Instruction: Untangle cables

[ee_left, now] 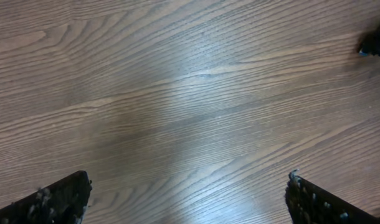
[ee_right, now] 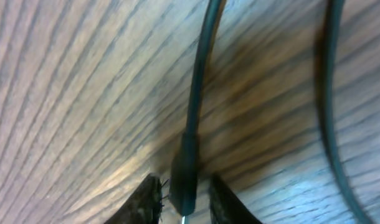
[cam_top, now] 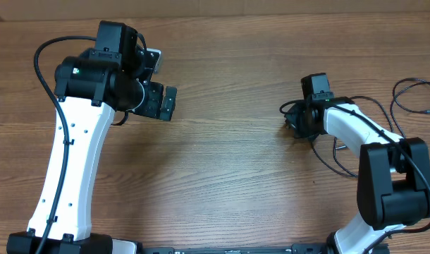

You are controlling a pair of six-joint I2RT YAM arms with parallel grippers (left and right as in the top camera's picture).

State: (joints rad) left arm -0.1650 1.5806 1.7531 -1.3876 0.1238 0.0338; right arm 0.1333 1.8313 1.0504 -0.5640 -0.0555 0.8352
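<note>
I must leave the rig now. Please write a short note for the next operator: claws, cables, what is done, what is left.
Left claw: open, empty, above bare table.
Right claw: fingers close on both sides of a cable plug; true pinch cannot be told.
Cables: bunch under right arm, one loop apart near the table's right edge.
Done: hard to judge.
Left: separate the bunch.

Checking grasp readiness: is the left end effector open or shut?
Open. The left end effector has its fingers far apart at the wrist view's bottom corners, with only the wooden table showing between them.
</note>
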